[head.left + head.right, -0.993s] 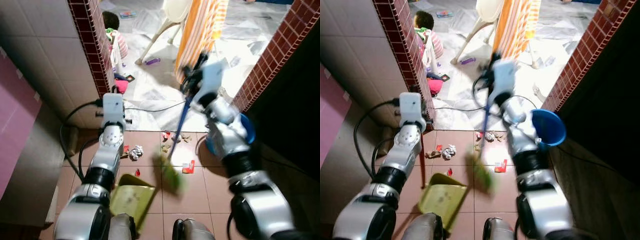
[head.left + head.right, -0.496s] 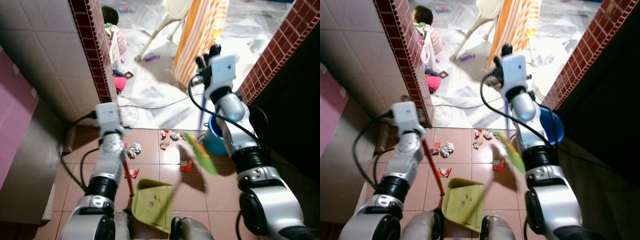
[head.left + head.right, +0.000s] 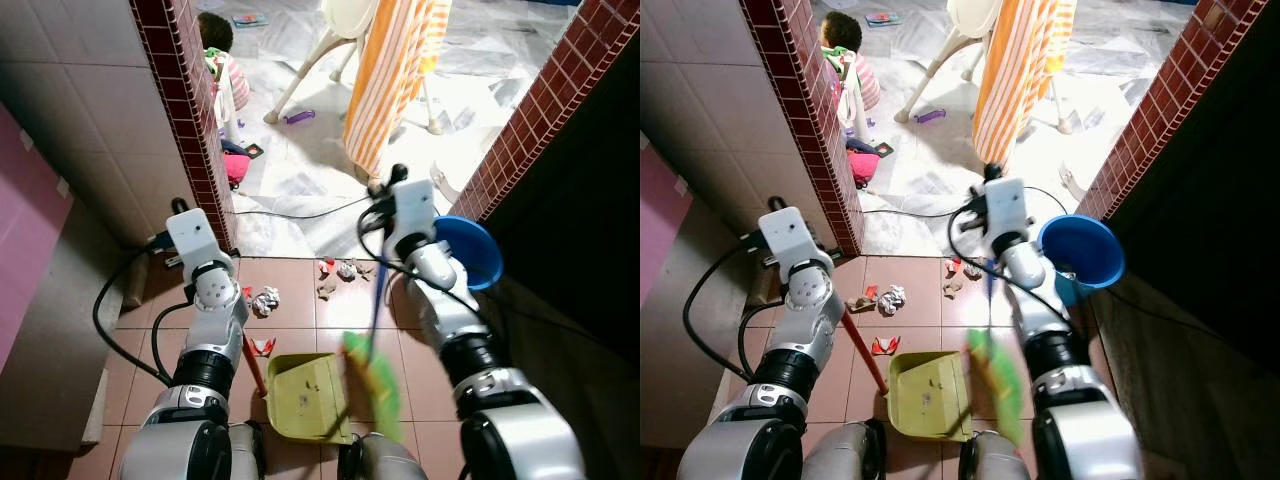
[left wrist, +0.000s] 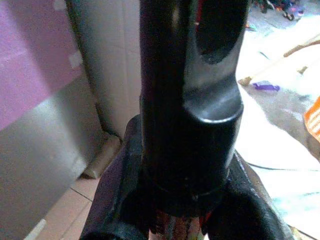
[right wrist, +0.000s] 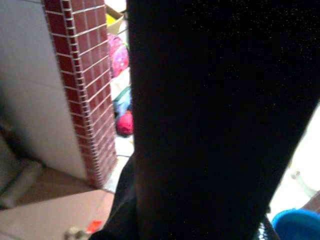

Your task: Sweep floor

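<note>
Left gripper [image 3: 790,235] clenched on red handle [image 3: 866,362], dustpan [image 3: 928,395] now squared flat on floor [image 3: 920,320]. Paper scraps [image 3: 890,298] unswept just beyond. Right gripper [image 3: 1000,205] grasping blue broom [image 3: 992,375], swung back from the far side to the pan's edge: stroke still under way, 1 more pass likely needed.

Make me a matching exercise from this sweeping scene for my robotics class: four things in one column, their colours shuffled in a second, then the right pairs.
Things:
1. Dustpan
2. Bucket
3. Dustpan handle
4. Hanging cloth

Colours:
A. Blue
B. Orange and white stripes
C. Yellow-green
D. Red

Pairs: 1-C, 2-A, 3-D, 4-B
</note>
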Controlling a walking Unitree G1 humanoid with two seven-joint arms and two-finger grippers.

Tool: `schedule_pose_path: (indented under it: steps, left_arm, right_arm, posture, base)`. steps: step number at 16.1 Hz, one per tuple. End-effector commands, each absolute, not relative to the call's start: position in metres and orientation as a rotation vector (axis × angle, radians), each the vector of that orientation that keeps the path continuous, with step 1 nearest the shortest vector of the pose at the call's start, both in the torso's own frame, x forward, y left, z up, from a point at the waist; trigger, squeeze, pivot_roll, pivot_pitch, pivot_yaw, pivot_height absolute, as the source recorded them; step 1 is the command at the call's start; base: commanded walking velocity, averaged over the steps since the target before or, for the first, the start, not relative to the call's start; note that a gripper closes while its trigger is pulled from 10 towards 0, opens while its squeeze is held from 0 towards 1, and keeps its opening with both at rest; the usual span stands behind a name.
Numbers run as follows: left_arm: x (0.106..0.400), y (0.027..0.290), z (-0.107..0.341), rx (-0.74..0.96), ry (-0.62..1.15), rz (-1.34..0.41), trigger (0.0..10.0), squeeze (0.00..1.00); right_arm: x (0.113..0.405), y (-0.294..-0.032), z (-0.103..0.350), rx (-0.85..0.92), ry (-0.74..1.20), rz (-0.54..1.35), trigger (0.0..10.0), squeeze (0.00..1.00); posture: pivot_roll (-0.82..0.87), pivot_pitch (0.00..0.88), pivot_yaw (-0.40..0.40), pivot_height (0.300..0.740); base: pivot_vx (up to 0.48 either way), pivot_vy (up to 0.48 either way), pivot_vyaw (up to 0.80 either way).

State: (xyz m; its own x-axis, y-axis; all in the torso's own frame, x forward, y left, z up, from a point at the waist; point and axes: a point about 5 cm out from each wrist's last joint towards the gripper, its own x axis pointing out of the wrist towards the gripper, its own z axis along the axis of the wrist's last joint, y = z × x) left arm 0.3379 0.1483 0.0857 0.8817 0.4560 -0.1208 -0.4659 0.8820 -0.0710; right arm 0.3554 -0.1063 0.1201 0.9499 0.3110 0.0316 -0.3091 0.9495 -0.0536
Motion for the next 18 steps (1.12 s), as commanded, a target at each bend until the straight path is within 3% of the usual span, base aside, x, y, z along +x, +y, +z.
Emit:
schedule_pose_path:
  steps: [1,7,11,13,18]
  left_arm:
    - [0.338,0.153,0.087,-0.034,0.076,0.477,10.0,0.00]
    - [0.342,0.163,0.108,0.214,-0.136,0.343,10.0,0.00]
    - [0.336,0.166,0.100,0.203,-0.121,0.392,10.0,0.00]
    - [0.333,0.160,0.093,0.126,-0.102,0.440,10.0,0.00]
    - [0.334,0.159,0.093,-0.025,-0.096,0.510,10.0,0.00]
  right_arm:
    - [0.356,-0.108,0.123,0.001,-0.040,0.317,10.0,0.00]
    - [0.357,-0.092,0.146,0.197,-0.064,0.398,10.0,0.00]
    - [0.357,-0.087,0.163,0.226,-0.105,0.409,10.0,0.00]
    - [0.359,-0.098,0.176,0.136,-0.184,0.349,10.0,0.00]
    - [0.364,-0.119,0.186,0.101,-0.221,0.239,10.0,0.00]
  posture:
    - [0.01,0.106,-0.061,0.740]
    - [0.01,0.109,-0.054,0.740]
    - [0.00,0.121,-0.055,0.740]
    - [0.00,0.123,-0.057,0.740]
    - [0.00,0.123,-0.051,0.740]
  base:
    - [0.000,0.000,0.00]
    - [0.000,0.000,0.00]
    - [0.000,0.000,0.00]
    - [0.000,0.000,0.00]
    - [0.000,0.000,0.00]
